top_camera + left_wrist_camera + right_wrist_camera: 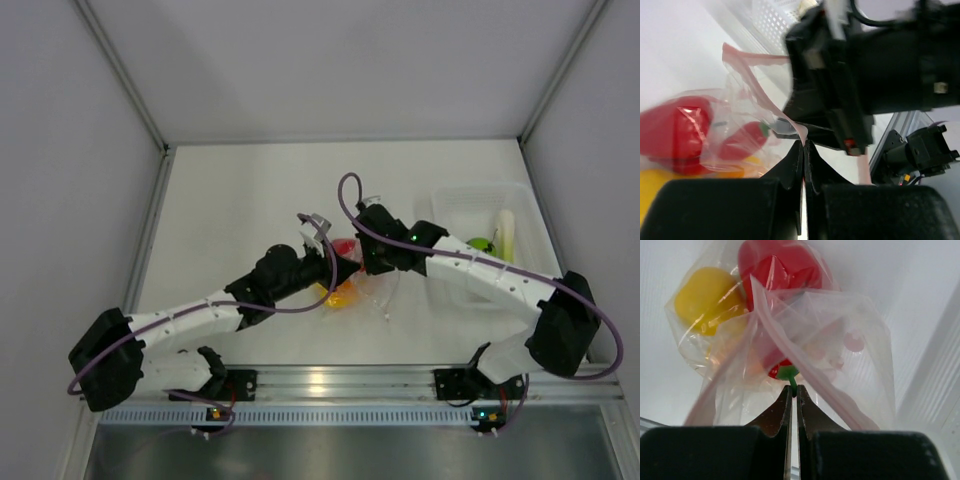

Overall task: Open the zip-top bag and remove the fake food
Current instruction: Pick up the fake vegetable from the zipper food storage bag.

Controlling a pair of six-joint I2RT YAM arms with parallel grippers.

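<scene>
The clear zip-top bag [378, 290] lies mid-table between both grippers. My left gripper [803, 143] is shut on the bag's pink zip strip [785, 119] at its mouth. My right gripper [794, 388] reaches into the open mouth and is shut on the green stem of the red chili [782, 371]. Inside the bag are a red pepper [777, 265] and a yellow piece [707, 297]. The left wrist view shows the pepper [680, 132], the chili [742, 141] and the right gripper's black body [860, 75] close above. From above, the left gripper [350, 268] and right gripper [372, 262] nearly touch.
A rigid translucent white tray [452, 205] stands at the back right, holding a pale leek-like stalk [505, 235] and a green ball [480, 243]. White walls enclose the table on three sides. A metal rail [330, 380] runs along the near edge.
</scene>
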